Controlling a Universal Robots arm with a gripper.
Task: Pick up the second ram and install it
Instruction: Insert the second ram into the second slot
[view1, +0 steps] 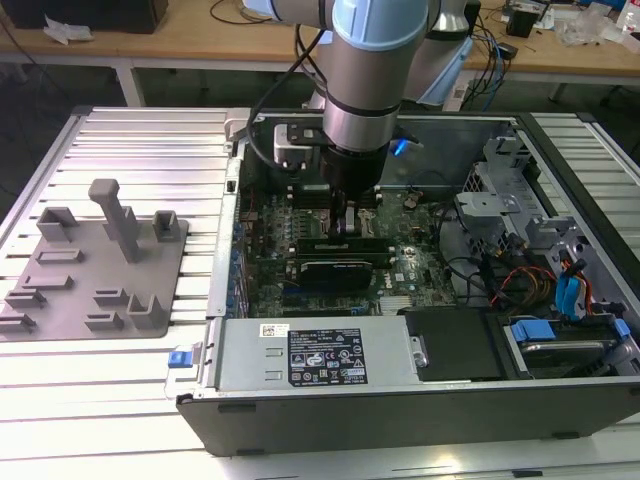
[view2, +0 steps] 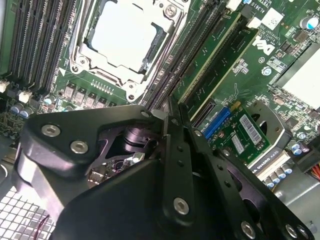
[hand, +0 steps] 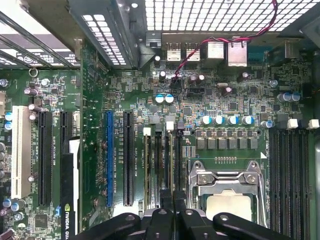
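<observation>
Second ram (view2: 212, 60) seated; gripper (view2: 167, 117) closed above.

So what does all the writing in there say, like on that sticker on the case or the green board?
Sticker on the grey metal box: print too small to read.
Motherboard, white slot lettering: too blurred to quote.
Graphics card, white lettering: too small to read.

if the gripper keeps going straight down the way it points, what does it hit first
Most likely the RAM slots beside the CPU socket: the gripper points down at them inside the open computer case. How far above them it is cannot be judged.
</observation>
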